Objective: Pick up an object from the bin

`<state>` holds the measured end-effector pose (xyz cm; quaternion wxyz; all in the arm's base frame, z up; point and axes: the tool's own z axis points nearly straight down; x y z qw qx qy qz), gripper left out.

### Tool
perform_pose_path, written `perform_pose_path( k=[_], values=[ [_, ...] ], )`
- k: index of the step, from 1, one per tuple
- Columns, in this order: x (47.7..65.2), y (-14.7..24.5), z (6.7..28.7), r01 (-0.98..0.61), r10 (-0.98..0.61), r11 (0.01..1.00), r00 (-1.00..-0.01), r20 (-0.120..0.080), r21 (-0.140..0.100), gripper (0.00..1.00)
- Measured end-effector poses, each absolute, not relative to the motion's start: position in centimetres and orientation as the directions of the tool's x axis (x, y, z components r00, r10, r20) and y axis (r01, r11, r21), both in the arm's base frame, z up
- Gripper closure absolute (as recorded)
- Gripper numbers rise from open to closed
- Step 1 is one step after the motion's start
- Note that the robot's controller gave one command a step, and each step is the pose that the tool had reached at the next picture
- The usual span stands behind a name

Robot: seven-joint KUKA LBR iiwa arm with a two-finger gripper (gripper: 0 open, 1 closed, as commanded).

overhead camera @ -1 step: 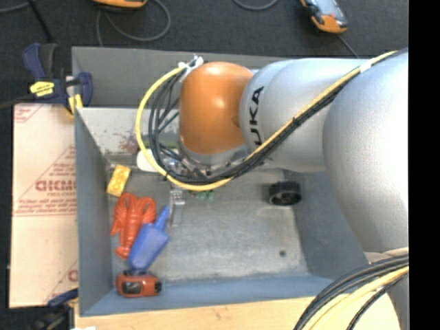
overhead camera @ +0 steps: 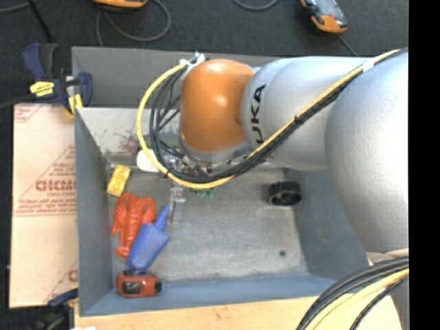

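Note:
My gripper hangs below the arm's orange cover, over the left half of the bin floor. Its tip is just right of a blue scoop-shaped toy, close to that toy's narrow upper end. A red lobster-like toy lies against the blue toy's left side. A small yellow block sits higher up by the left wall. Nothing shows in the gripper.
An orange and black tape measure lies in the bin's near left corner. A black wheel rests to the right of the gripper. A white object and a small green thing peek out under the arm, which covers the far right.

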<state>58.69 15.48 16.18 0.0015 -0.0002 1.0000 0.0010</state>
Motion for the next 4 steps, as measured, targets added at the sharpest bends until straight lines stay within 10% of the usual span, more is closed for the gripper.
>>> perform_pose_path(
  k=[2,3,4],
  values=[
    [55.2,16.4,9.6,-0.532,-0.532,0.847,-0.847,0.001,0.000,0.00],
    [55.0,16.9,12.0,-0.532,-0.532,0.847,-0.847,-0.006,0.000,0.00],
    [54.9,16.7,7.3,-0.648,-0.648,0.762,-0.762,-0.010,-0.004,0.00]
  ],
)
